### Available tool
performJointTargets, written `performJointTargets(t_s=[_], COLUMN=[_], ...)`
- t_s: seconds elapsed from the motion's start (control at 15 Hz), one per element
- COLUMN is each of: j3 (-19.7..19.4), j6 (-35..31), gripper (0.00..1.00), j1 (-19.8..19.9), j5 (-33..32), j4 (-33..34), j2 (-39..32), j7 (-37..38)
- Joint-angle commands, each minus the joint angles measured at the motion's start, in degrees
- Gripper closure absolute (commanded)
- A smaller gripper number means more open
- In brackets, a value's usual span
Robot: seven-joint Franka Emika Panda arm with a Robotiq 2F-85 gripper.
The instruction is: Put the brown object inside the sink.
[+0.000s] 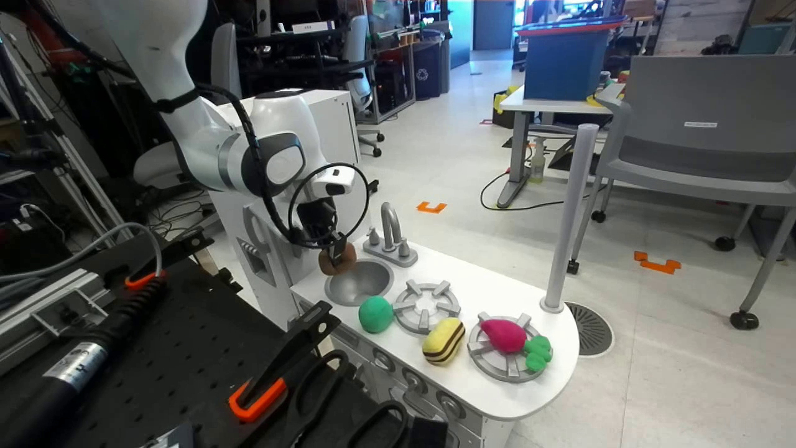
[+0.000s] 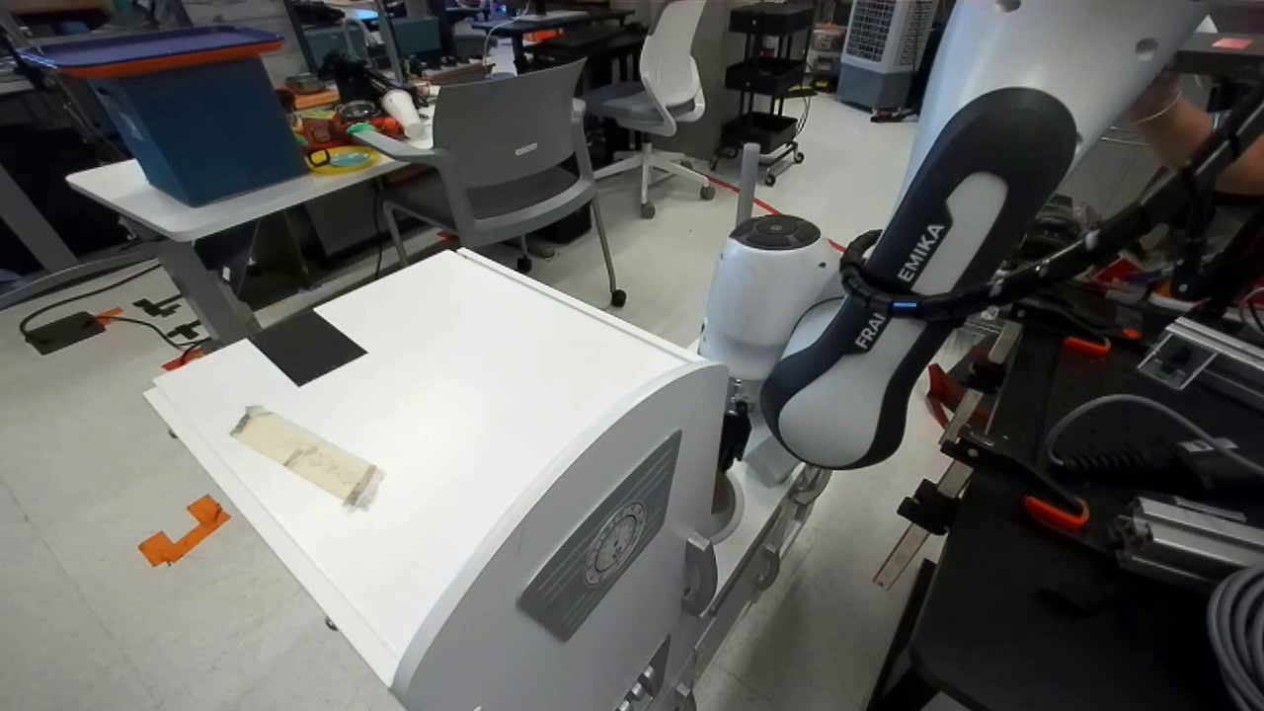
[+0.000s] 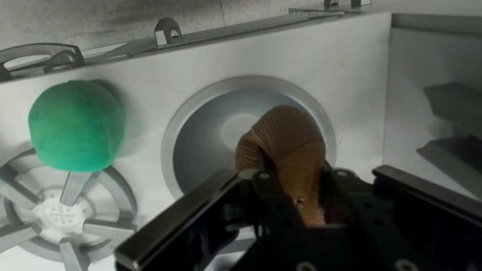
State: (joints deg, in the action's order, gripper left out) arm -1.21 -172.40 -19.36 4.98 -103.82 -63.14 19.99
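Note:
The brown object is a soft, rounded brown-orange lump with a ribbed part. My gripper points down and is shut on it; both fingers press its sides in the wrist view. There the brown object hangs over the right part of the sink. The sink is a round grey basin set in the white toy counter, and it also shows in an exterior view. The lump appears above the basin's far-left edge there; how high is hard to tell. In an exterior view the gripper is largely hidden behind the white cabinet.
A silver faucet stands right behind the sink. A green ball, a yellow-and-dark striped piece and a pink-and-green toy lie along the counter by two grey burners. A tall white cabinet wall rises beside the sink.

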Motion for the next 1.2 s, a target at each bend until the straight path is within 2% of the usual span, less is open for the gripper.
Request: performJointTargets(t_s=[0.0, 0.2, 0.6, 0.8, 1.07, 1.13], j3=[2.8, 3.4, 3.0, 3.4, 2.1, 1.9], j6=[0.3, 0.5, 5.4, 7.1, 6.0, 6.0], gripper=[0.94, 0.94, 0.94, 0.94, 0.94, 0.69], j1=[1.9, 3.3, 5.2, 4.5, 2.6, 2.3], j5=[1.4, 1.3, 1.6, 1.9, 1.9, 2.0], j4=[1.3, 3.0, 11.8, 16.4, 21.7, 22.9], j2=[-2.8, -4.9, -10.8, -13.1, -17.1, -18.1], j7=[-1.9, -2.5, -2.0, -0.8, 1.0, 1.4])
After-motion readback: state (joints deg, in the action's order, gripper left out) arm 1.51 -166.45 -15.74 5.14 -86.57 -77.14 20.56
